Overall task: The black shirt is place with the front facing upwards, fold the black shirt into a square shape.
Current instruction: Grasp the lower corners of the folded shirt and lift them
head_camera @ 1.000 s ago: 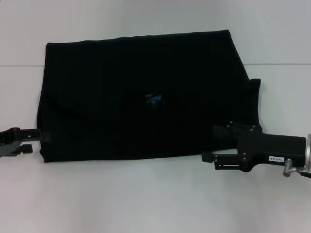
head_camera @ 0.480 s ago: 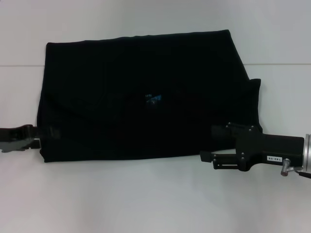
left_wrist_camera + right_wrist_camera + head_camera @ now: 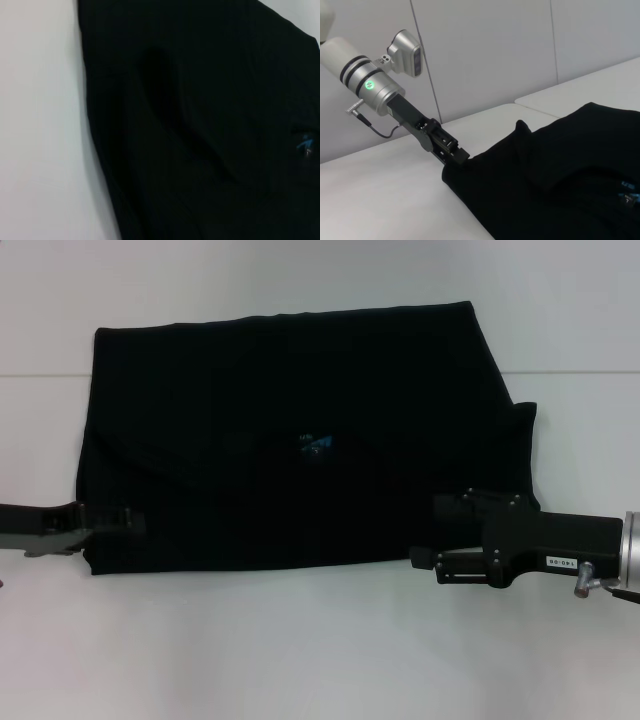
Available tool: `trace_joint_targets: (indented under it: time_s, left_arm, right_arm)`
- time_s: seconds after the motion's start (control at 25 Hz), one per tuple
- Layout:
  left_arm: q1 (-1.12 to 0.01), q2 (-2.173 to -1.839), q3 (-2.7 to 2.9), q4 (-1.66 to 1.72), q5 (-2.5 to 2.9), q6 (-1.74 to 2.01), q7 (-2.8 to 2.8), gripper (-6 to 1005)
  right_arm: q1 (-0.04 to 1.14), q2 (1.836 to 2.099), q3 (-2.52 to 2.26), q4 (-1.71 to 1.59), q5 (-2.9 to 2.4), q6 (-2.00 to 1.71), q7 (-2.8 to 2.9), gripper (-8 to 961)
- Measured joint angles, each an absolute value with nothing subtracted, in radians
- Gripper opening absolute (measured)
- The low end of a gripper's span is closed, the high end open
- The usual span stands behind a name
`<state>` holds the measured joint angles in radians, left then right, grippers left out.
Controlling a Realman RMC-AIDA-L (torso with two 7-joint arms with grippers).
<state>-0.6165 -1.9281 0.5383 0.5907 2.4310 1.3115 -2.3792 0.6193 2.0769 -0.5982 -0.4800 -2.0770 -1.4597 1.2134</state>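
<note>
Shirt (image 3: 290,440) lies flat on the white table (image 3: 320,650), partly folded, blue mark (image 3: 316,443) up. My left gripper (image 3: 128,523) touches its near left corner; grip state unclear. My right gripper (image 3: 428,558) sits at its near right edge; it's open.

We cannot see the left gripper's (image 3: 128,523) fingers against the black shirt (image 3: 300,440) at the frame's left; one of the right gripper's (image 3: 425,558) fingers is dark over it too, but can be made out.
</note>
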Motion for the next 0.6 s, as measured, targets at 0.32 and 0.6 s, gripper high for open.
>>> trace_joint_targets:
  time_s: [0.32, 0.6]
  left_arm:
    - [-0.630, -1.920, 0.628, 0.591, 2.438, 1.326, -2.429, 772]
    - [-0.631, -1.919, 0.635, 0.597, 2.439, 1.326, -2.435, 576]
  right_arm:
    - [0.620, 2.078, -0.598, -0.480, -2.076, -1.459, 1.214, 913]
    - [0.619, 2.078, -0.598, -0.480, -2.072, -1.464, 1.216, 913]
